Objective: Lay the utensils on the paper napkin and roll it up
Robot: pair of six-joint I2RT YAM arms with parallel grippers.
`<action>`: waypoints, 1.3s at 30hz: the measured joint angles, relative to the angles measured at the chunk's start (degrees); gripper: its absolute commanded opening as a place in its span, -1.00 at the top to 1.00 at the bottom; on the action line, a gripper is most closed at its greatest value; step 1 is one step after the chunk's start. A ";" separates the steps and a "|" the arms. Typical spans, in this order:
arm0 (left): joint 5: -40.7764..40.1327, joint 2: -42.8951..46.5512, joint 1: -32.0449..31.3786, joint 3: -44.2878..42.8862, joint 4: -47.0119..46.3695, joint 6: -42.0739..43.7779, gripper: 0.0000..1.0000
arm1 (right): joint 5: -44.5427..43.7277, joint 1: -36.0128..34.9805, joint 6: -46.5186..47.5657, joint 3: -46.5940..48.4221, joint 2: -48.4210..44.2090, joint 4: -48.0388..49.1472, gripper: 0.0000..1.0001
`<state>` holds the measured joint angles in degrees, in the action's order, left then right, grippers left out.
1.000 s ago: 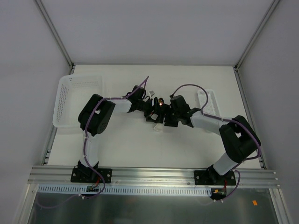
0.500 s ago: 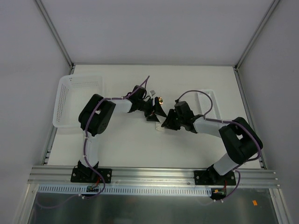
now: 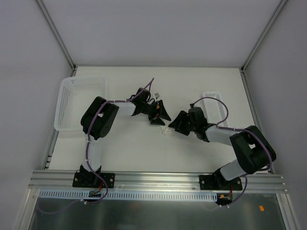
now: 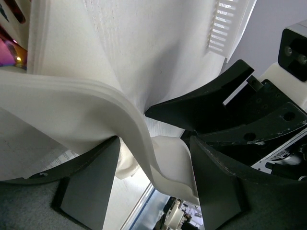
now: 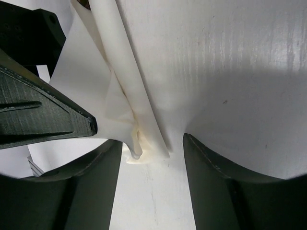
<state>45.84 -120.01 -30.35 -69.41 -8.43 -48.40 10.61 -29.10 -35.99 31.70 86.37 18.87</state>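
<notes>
I see the paper napkin (image 4: 81,103) matt white, softly creased; the right gripper (image 5: 149,143) looks matt black plastic.

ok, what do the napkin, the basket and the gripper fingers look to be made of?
Napkin: thin white paper, matte, likely several plies. Stacked edges show along its bend, and it creases softly.
Basket: white plastic, apparently moulded, with regular rows of holes.
Left fingers: probably dark matte plastic. They have a dull sheen and no metallic glint.

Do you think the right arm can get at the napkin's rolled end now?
Probably yes: the rolled end of the napkin lies between the open fingers of the right gripper, nothing blocking it.
</notes>
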 measured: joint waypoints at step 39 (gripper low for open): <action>0.31 -0.72 -0.28 -0.11 -1.53 0.50 -0.25 | 8.31 5.81 -10.25 -5.25 6.23 17.88 -0.09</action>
<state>46.15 -120.73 -30.63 -69.52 -9.96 -47.90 18.92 -23.29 -46.24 26.46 92.60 36.75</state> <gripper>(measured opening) 0.620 0.483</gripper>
